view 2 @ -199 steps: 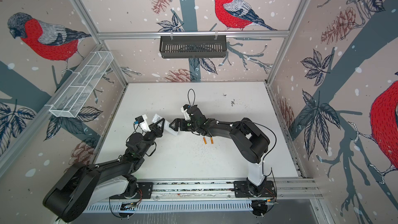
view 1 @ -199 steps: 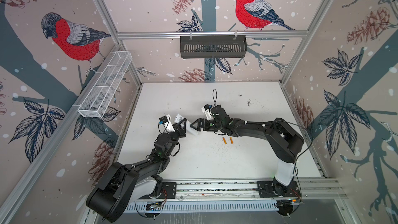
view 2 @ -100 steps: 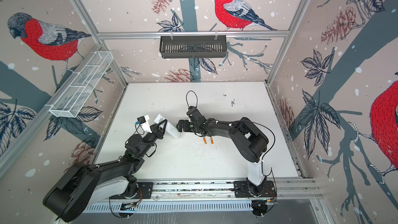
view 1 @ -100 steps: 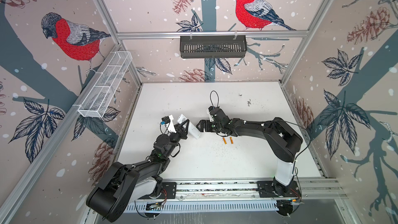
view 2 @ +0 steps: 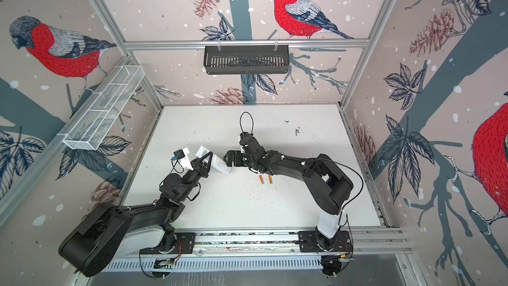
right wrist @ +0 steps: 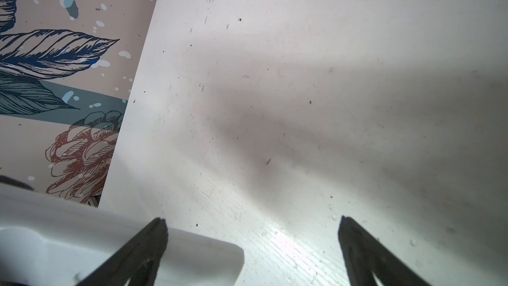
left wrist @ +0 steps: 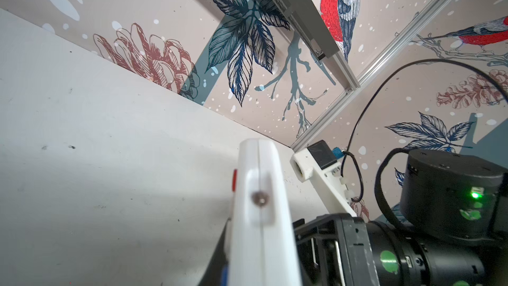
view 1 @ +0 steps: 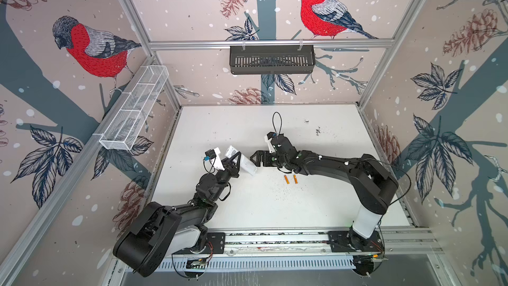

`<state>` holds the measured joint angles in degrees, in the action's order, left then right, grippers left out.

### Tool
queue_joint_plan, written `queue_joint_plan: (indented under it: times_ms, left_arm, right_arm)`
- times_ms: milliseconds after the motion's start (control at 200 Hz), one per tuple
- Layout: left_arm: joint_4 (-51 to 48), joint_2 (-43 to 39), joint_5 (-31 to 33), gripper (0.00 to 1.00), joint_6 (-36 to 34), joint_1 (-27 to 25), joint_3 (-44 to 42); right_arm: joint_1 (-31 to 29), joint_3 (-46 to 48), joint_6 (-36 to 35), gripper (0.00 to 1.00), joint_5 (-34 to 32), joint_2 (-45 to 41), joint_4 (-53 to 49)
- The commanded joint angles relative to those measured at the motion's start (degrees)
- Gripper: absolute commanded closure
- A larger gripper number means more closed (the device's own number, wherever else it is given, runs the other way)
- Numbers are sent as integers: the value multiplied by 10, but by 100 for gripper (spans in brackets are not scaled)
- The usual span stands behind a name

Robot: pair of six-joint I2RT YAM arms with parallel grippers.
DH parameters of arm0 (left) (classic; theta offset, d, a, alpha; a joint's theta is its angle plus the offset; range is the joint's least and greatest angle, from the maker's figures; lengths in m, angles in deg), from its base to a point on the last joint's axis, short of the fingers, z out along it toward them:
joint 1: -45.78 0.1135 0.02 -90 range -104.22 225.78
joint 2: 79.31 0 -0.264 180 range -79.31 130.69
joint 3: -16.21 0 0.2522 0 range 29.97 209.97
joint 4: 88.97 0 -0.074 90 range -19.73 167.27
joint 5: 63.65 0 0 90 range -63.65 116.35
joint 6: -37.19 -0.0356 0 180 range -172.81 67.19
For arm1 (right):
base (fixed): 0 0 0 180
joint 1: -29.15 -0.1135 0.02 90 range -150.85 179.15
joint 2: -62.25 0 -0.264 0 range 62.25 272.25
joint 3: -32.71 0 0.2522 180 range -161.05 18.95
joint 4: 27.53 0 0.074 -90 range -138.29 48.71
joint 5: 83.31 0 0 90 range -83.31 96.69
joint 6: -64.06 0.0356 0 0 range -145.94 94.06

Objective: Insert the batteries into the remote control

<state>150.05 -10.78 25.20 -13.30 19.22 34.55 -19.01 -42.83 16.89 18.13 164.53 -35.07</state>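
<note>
The remote control [view 1: 248, 167], where is it in both top views, Ben?

Ben: Mid-bench, a little left of centre, tilted. The left hand [view 1: 237, 160] is closed on it, and its free end points right. It does not touch the bench [view 1: 275, 210]. The right hand [view 1: 254, 160] is spread fully and holds nothing; its tips stand just at that free end. The batteries [view 1: 286, 180] lie side by side on the bench, just near of the right arm [view 1: 330, 162], apart from the remote.

Ada: And the left wrist view?

Ben: The remote's [left wrist: 261, 215] end face shows, with a red button [left wrist: 234, 180] on one side. I judge it a light, stiff plastic shell, smooth, so it may slip or twist.

Ada: The right wrist view?

Ben: The right hand's [right wrist: 252, 218] jaws are far apart, and one finger [right wrist: 154, 243] is in front of the remote's rounded end. I would hold the long edges, not the buttons. The batteries are small and will roll, so take them across the middle.
</note>
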Motion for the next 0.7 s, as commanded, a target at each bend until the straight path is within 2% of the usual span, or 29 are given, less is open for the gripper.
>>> queue_joint_plan:
  times_ms: [0, 130, 255, 425, 695]
  left_arm:
    - [-24, -12, 68, 100, -19, -12, 5]
    - [-37, 3, 76, 100, -21, -16, 8]
    - [2, 46, 71, 100, -11, -16, 3]
    - [85, 119, 75, 100, 4, -22, -9]
    - [283, 259, 106, 100, 25, -33, -46]
  right_arm:
    - [-3, 3, -9, 1, 9, -4, 10]
    - [-5, 2, -8, 1, 5, 0, 14]
    - [-5, -2, -11, 1, -1, 4, 15]
    - [-4, -7, -11, 0, 21, 16, 23]
    - [-7, -4, 7, 0, 52, 49, 52]
